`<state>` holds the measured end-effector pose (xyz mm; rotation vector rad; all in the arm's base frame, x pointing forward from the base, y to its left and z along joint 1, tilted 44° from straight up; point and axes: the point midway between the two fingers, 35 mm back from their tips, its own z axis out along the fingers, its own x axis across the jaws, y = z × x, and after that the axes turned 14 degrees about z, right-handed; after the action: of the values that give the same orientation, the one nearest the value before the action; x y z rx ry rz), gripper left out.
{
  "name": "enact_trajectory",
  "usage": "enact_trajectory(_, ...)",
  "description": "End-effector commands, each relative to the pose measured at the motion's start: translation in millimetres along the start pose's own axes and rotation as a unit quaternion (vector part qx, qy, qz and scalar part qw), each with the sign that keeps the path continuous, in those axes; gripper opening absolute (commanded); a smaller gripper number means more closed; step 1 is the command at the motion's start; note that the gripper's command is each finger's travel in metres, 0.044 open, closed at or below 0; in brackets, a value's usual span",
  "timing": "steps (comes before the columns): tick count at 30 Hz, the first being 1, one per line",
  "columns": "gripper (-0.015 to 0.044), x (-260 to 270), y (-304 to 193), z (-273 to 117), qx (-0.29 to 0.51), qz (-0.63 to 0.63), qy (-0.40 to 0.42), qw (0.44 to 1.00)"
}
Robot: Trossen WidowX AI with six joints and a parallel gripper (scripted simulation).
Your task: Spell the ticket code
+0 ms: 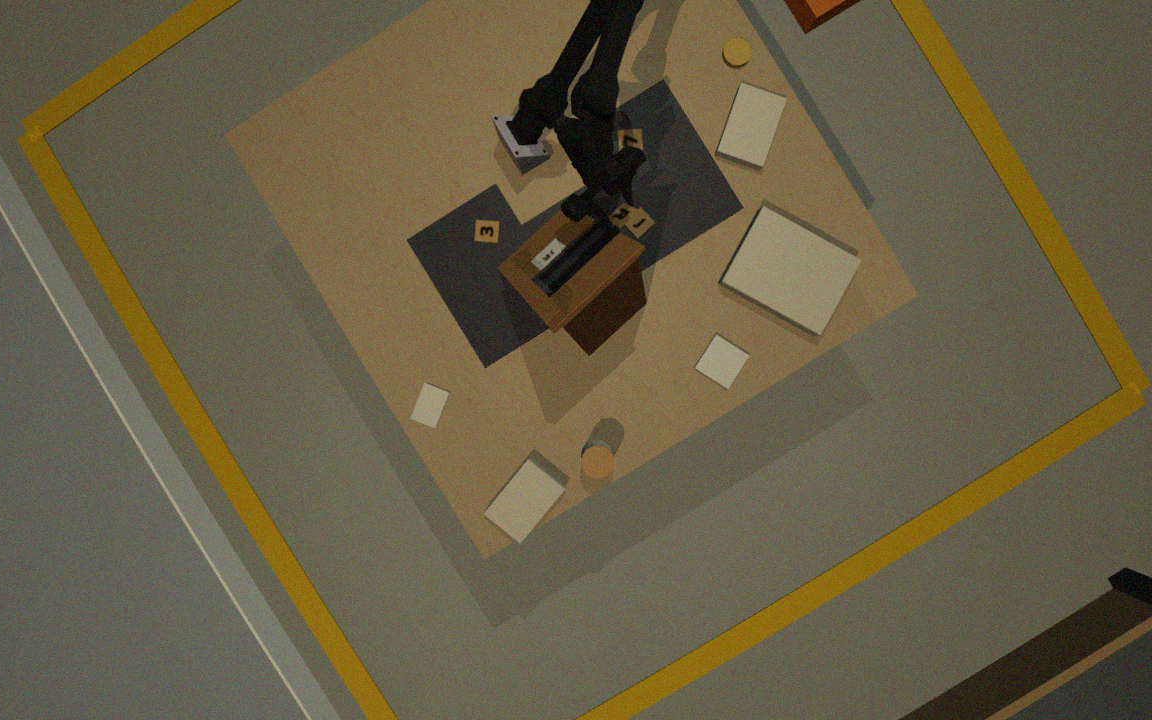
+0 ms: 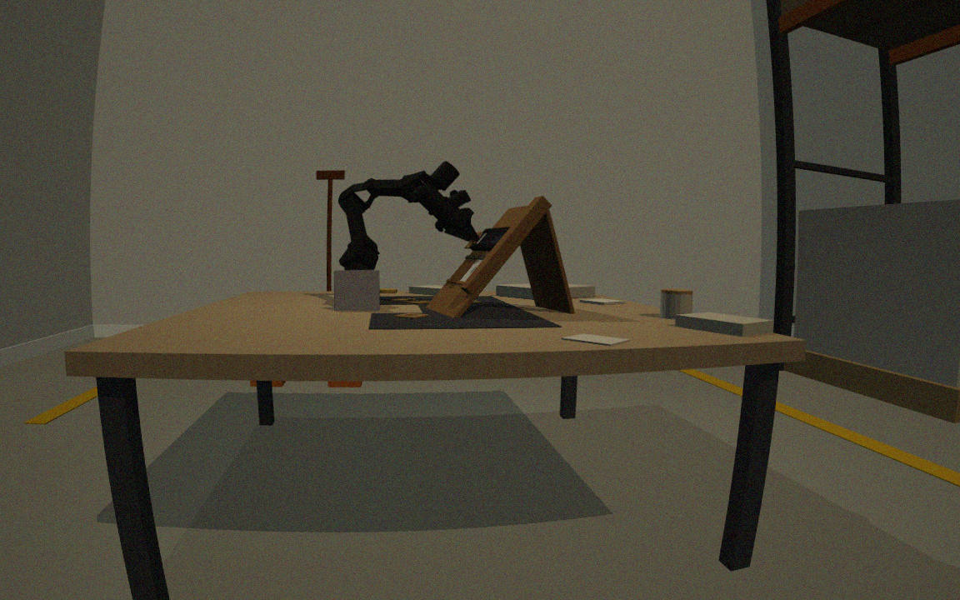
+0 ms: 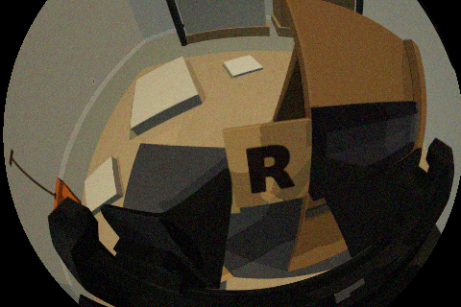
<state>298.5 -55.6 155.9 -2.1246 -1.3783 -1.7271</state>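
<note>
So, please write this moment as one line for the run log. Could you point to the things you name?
fingers: shut on R tile [image 3: 267, 165] | R tile: beside the rail [image 1: 573, 257] [image 3: 367, 139] | 3 tile [image 1: 486, 231]: on mat [image 1: 464, 277]

R tile [image 3: 269, 165] between black fingers

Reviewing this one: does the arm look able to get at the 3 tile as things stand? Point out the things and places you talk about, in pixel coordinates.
Probably not right away: the gripper [image 1: 602, 207] [image 3: 272, 169] is shut on the R tile [image 3: 270, 168]. Otherwise, the way down to the 3 tile [image 1: 486, 231] looks free, nothing lying over it.
</note>
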Motion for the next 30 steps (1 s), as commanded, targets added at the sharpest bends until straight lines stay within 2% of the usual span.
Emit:
enact_trajectory(1,0.0,-1,1,0,-0.001,-0.004,0.002,1.0)
enact_trajectory(30,0.0,-15,5,0,-0.001,-0.004,0.002,1.0)
